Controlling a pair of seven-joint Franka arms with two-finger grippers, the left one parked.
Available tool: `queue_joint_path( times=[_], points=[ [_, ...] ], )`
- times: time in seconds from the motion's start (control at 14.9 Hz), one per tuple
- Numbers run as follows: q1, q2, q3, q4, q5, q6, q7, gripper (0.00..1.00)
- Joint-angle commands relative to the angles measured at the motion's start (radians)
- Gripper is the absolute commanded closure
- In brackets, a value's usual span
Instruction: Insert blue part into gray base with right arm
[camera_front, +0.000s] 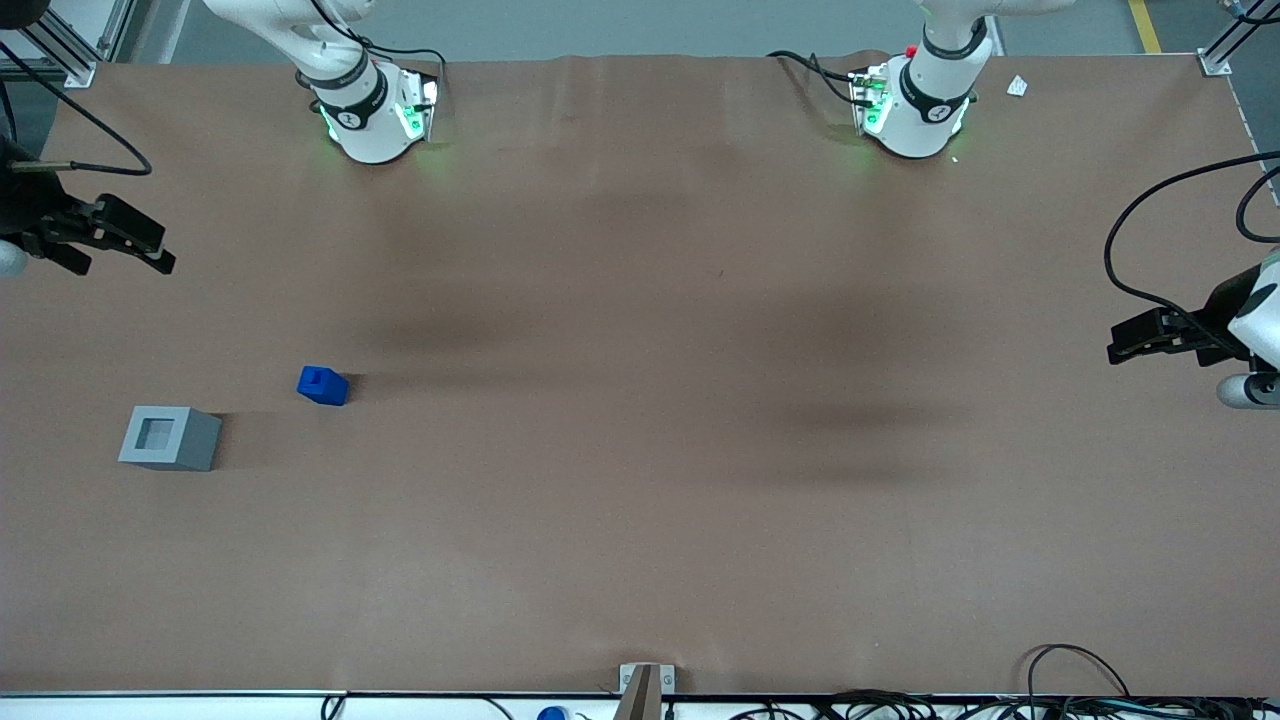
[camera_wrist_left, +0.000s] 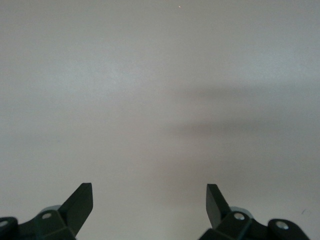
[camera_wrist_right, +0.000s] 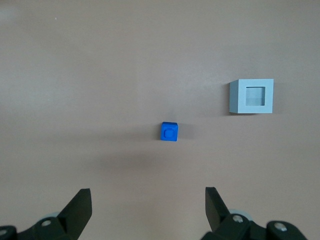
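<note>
The blue part (camera_front: 322, 385) lies on the brown table toward the working arm's end, its square stub facing up. It also shows in the right wrist view (camera_wrist_right: 169, 131). The gray base (camera_front: 170, 438) stands beside it, a little nearer the front camera, socket up, and shows in the right wrist view (camera_wrist_right: 251, 96) too. The two are apart. My right gripper (camera_front: 160, 252) hangs above the table at the working arm's end, farther from the front camera than both blocks. It is open and empty in the right wrist view (camera_wrist_right: 147, 194).
The two arm bases (camera_front: 370, 110) stand at the table's edge farthest from the front camera. A small metal bracket (camera_front: 645, 685) and loose cables (camera_front: 1080, 690) sit at the edge nearest the camera. A white scrap (camera_front: 1017, 86) lies near the parked arm's base.
</note>
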Motion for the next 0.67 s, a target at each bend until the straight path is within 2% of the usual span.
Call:
queue_joint_path(
  times=[0.0, 0.6],
  points=[
    [-0.006, -0.005, 0.003, 0.012, -0.005, -0.005, 0.007, 0.0],
    [-0.034, 0.018, 0.0, 0.017, 0.007, -0.005, -0.002, 0.0]
  ],
)
